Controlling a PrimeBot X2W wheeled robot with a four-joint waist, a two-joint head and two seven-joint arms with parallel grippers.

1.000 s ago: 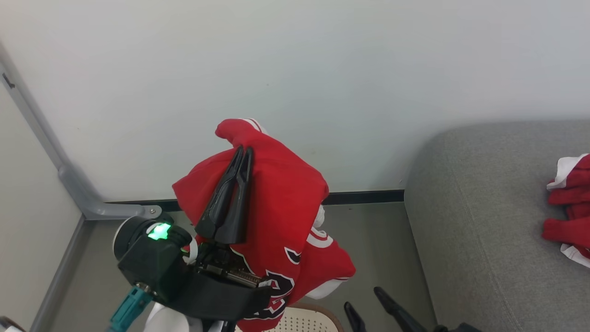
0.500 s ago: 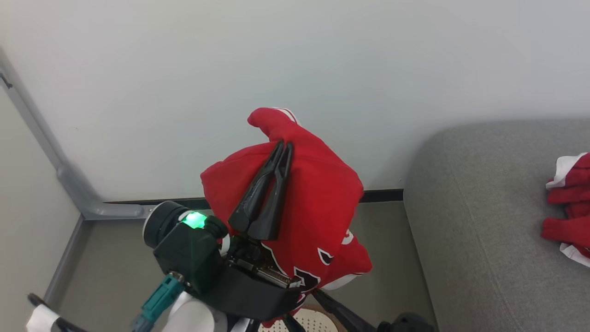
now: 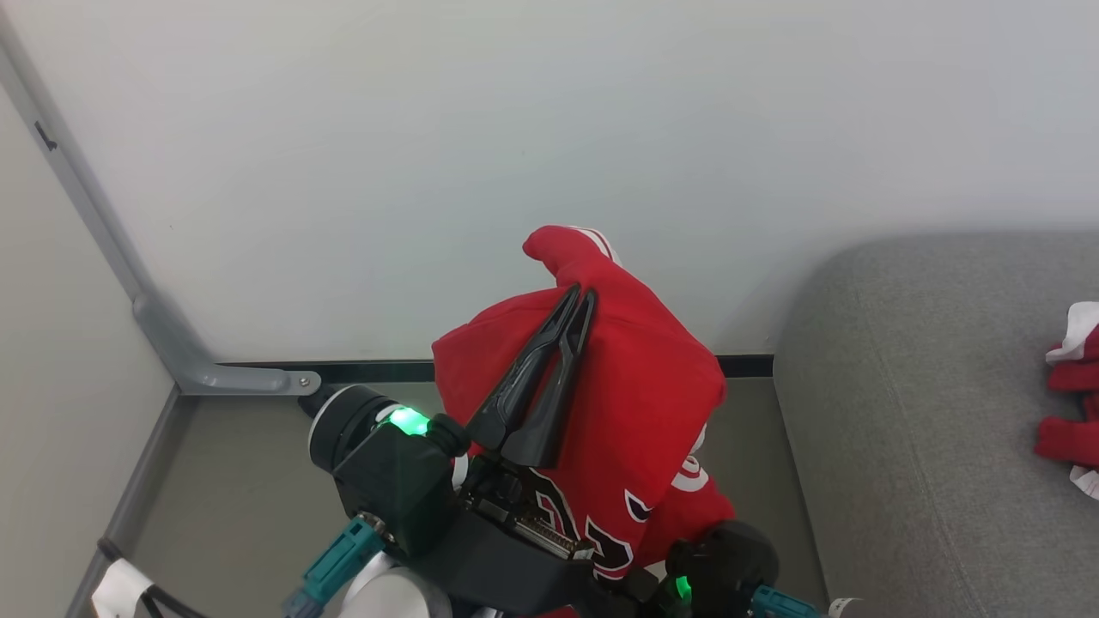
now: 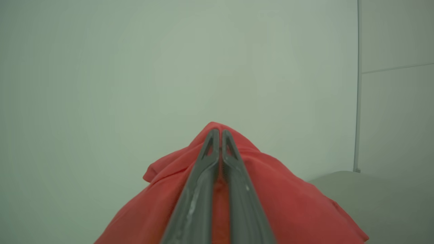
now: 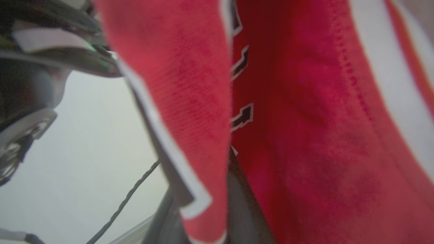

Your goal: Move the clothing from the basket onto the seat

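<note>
Clothing in hand: red garment (image 3: 635,403) with white trim and black-edged lettering, draped over left gripper (image 3: 578,296). Peak of cloth pinched at the tips, the rest hanging toward 5 o'clock in head view. Left gripper clenched on that garment; fingers (image 4: 203,176) pressed together in left wrist view, red folds spilling to both sides. Held in mid-air at centre, well short of seat (image 3: 910,412) at 3 o'clock. Red-and-white heap (image 3: 1073,386) lying on seat at far 3 o'clock edge.

Right gripper (image 5: 206,203) up under the hem at 5 o'clock. Dark fingers half buried in red cloth in right wrist view, white-edged fold hanging between them. Clenched or loose: cannot tell.

Around: pale wall (image 3: 549,103) behind, black skirting (image 3: 369,371), grey bracket (image 3: 215,376) at 9 o'clock, tagged cable (image 3: 120,588) at 7 o'clock. Strip of grey floor (image 3: 755,463) between garment and seat.

Against a second ago: left gripper and garment carried toward 3 o'clock, nearer seat, with slight camera shift as well. Right gripper then bare and spread at 5 o'clock beside basket rim, now tucked under hem.
</note>
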